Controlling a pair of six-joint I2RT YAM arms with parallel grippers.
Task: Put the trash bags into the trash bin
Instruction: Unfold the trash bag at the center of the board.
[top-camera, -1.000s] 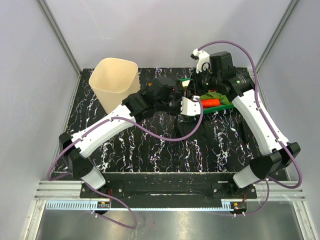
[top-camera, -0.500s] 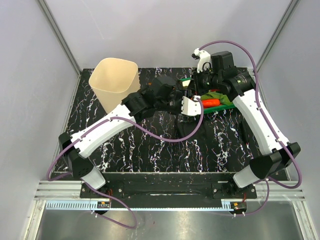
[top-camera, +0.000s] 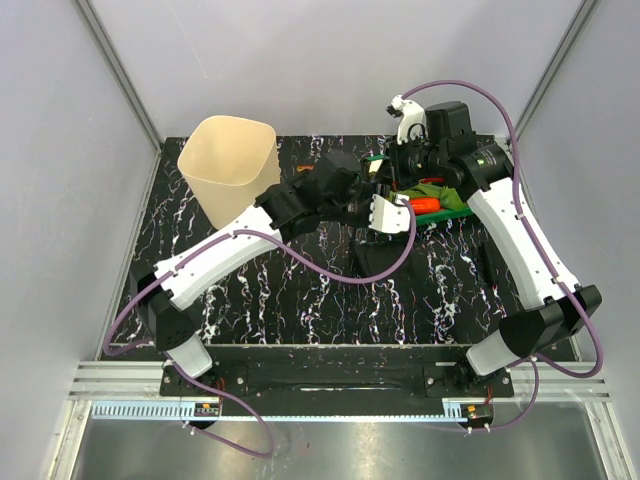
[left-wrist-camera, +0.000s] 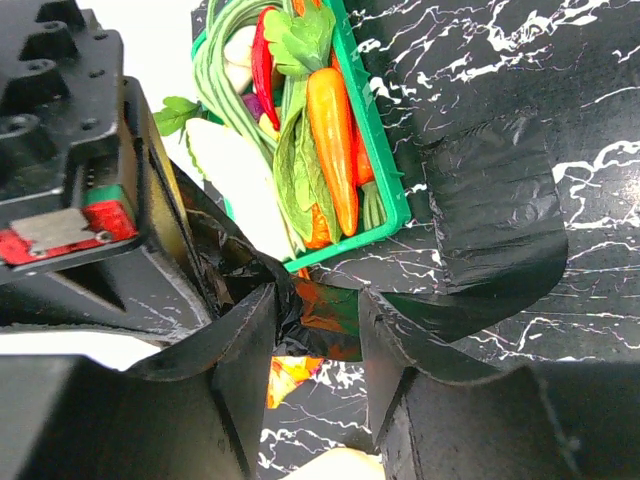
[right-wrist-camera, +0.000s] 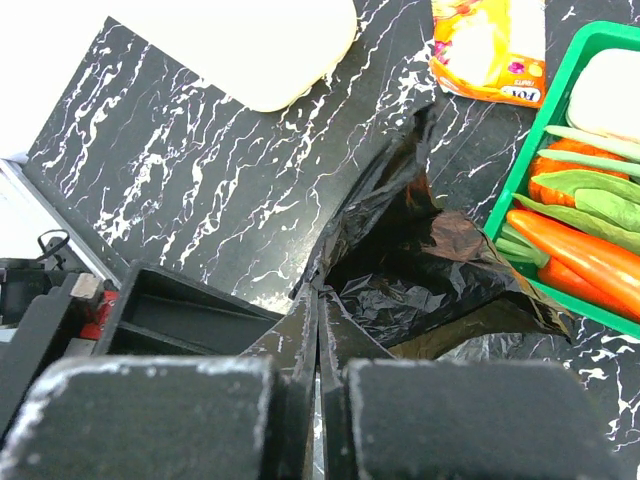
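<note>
Marbled black table (top-camera: 300, 300): right pincer (right-wrist-camera: 318, 298) clamps the trash bag (right-wrist-camera: 420, 265), left pincer (left-wrist-camera: 318, 312) parted around it.

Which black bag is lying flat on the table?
The smooth folded bag beside the green tray; the crumpled bag is pinched in the right jaws.

We see two arms of the same build. The left arm (top-camera: 205, 265) and the right arm (top-camera: 520, 235) each have long white shells with rounded ends, linked by chunky black joints. A purple cable (top-camera: 330, 275) loops loosely along each arm, and each wrist carries a small white cap (top-camera: 390, 213). The left gripper (left-wrist-camera: 318, 325) has two thick, matte black fingers (left-wrist-camera: 240, 350) with bevelled inner faces. The right gripper (right-wrist-camera: 318, 300) has the same black fingers, scuffed whitish on top. A black housing (left-wrist-camera: 55, 90) with round screw holes bears a red plate and a green strip.
</note>
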